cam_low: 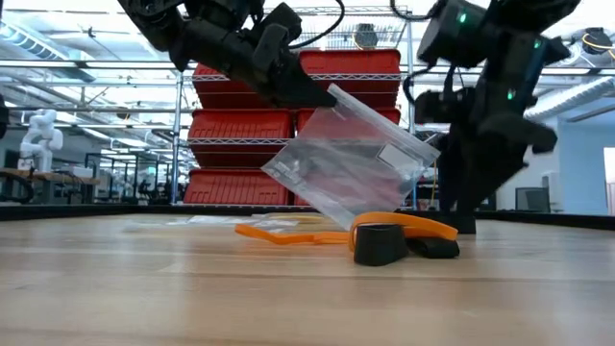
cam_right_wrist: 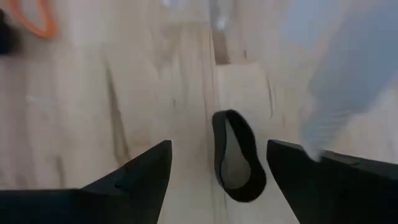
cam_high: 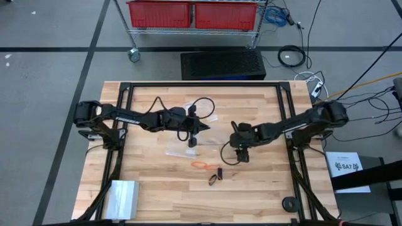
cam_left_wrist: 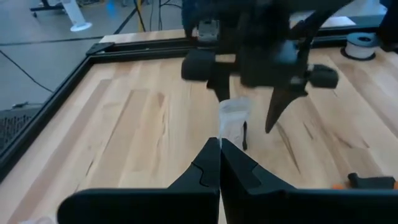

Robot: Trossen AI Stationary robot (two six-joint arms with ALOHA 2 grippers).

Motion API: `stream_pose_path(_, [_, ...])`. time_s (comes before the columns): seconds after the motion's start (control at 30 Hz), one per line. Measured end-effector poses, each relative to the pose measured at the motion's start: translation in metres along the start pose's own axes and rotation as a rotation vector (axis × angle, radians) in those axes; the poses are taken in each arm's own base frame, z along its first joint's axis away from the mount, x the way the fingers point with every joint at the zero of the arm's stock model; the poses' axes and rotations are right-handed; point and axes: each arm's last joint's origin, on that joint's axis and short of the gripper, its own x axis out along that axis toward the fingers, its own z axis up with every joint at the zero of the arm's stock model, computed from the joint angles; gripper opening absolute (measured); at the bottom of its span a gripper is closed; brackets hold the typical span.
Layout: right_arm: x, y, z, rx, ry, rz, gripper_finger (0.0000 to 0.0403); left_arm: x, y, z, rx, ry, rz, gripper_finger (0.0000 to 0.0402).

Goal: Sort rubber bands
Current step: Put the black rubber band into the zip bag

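While your left gripper [cam_low: 322, 96] pinched a clear plastic bag [cam_low: 351, 159] aloft mid-table as a receptacle, your right gripper [cam_right_wrist: 217, 165] straddled, fingers spread, a black rubber band [cam_right_wrist: 236, 155] lying flat nearby.

Left arm [cam_high: 135, 118]: matte black, slim jointed links, white lettering along the forearm link.
Right arm [cam_high: 295, 123]: matte black, same build, bulkier housing at the shoulder end.
Cable: a black cable loops above the left wrist.
Lights: green indicator lights glow on the right arm's upper housing in the low view.
Left gripper [cam_left_wrist: 219, 163] fingers: black, angular, tapering to narrow tips.
Right gripper [cam_right_wrist: 219, 171] fingers [cam_right_wrist: 134, 177]: black, flat, wedge-shaped.
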Motion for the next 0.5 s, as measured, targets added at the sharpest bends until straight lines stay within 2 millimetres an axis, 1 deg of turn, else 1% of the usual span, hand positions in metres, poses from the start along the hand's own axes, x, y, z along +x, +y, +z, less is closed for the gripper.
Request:
stream_pose_path(0.1, [0.011, -0.001, -0.002, 0.016, 0.042, -0.005, 0.0247, 0.000, 0.000, -0.001, 0.009, 0.017, -0.003, 0.0000])
stream_pose_path(0.17, [0.016, -0.001, -0.003, 0.025, 0.070, -0.006, 0.0221, 0.000, 0.000, -0.002, 0.008, 0.027, -0.002, 0.0000])
stream_pose_path(0.23, [0.018, 0.001, -0.004, 0.026, 0.076, 0.013, 0.0174, 0.000, 0.000, -0.002, 0.008, 0.025, -0.002, 0.0000])
stream_pose_path(0.37, [0.014, 0.005, -0.005, 0.040, 0.075, 0.026, 0.0036, 0.000, 0.001, -0.002, 0.008, 0.025, 0.000, 0.0000])
stream_pose_path(0.4, [0.010, 0.006, -0.005, 0.041, 0.066, 0.031, 0.0018, 0.000, 0.001, -0.002, 0.007, 0.024, 0.000, 0.0000])
stream_pose_path(0.5, [-0.007, 0.011, -0.002, 0.070, -0.003, 0.099, 0.0013, 0.000, 0.002, -0.002, 0.006, 0.023, -0.004, 0.0000])
